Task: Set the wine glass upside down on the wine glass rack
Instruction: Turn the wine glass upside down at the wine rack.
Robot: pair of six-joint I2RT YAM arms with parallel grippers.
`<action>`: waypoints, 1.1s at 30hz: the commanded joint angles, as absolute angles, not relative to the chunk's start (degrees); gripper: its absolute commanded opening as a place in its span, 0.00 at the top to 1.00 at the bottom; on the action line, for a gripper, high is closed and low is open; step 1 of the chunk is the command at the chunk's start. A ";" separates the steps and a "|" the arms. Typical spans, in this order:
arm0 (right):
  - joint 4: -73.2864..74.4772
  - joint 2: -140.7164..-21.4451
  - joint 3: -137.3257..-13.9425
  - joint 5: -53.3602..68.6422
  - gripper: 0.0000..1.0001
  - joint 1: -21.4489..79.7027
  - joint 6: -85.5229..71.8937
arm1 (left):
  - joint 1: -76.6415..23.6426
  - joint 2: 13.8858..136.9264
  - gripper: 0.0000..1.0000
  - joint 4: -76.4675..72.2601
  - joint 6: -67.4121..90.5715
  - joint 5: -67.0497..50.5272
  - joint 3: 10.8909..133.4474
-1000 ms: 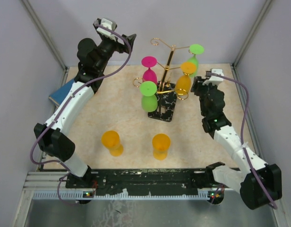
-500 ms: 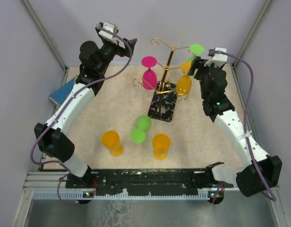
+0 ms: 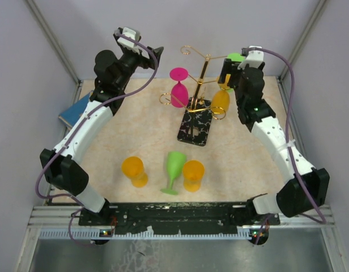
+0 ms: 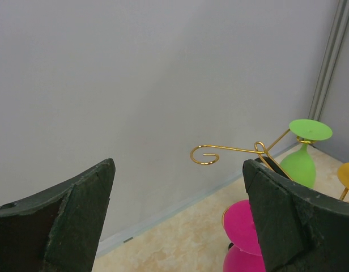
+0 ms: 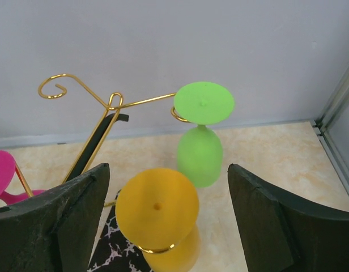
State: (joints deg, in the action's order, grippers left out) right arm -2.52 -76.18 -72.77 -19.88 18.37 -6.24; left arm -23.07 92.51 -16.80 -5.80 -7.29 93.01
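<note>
Currently the gold wire rack (image 3: 194, 129) stands on its dark marbled base toward the far edge of the table (image 3: 140, 130), a little right of the middle. Three glasses hang on it upside down: a pink glass (image 3: 178, 90) on its left side, a hanging orange glass (image 3: 221, 100) on its right, and a hanging green glass (image 5: 200, 153) beyond that, toward the far right corner. A loose green glass (image 3: 174, 169) is off the rack by the near edge, tilted with its foot toward that edge, between a left orange glass (image 3: 133, 170) and a right orange glass (image 3: 192, 173) and against the right one. The right gripper (image 5: 167, 170) hovers above the hanging orange glass, fingers wide apart, gripping nothing. The left gripper (image 4: 179, 167) is raised near the far left corner, jaws spread wide and empty
</note>
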 commanded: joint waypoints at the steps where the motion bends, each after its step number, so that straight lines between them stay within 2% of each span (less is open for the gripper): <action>1: -1.23 -80.26 -78.86 -18.56 0.14 18.63 -6.19 | -22.63 90.06 0.00 -17.96 -5.91 -7.17 93.10; 7: 4.17 -87.67 -87.46 -18.65 0.05 18.63 -5.96 | -22.61 89.50 0.00 -17.80 -6.80 -6.77 92.42; 22: 26.49 -101.96 -108.52 -23.50 0.04 18.57 -5.71 | -22.28 91.37 0.00 -17.76 -9.20 -6.98 93.48; 33: 35.42 -99.61 -108.54 -26.69 0.03 18.56 -5.82 | -21.92 92.59 0.00 -17.93 -8.67 -8.05 94.15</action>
State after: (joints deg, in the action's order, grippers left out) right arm 31.44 -102.43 -105.93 -24.36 18.37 -6.22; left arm -22.33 91.77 -16.73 -8.80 -7.11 92.75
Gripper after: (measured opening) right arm 0.964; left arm 0.997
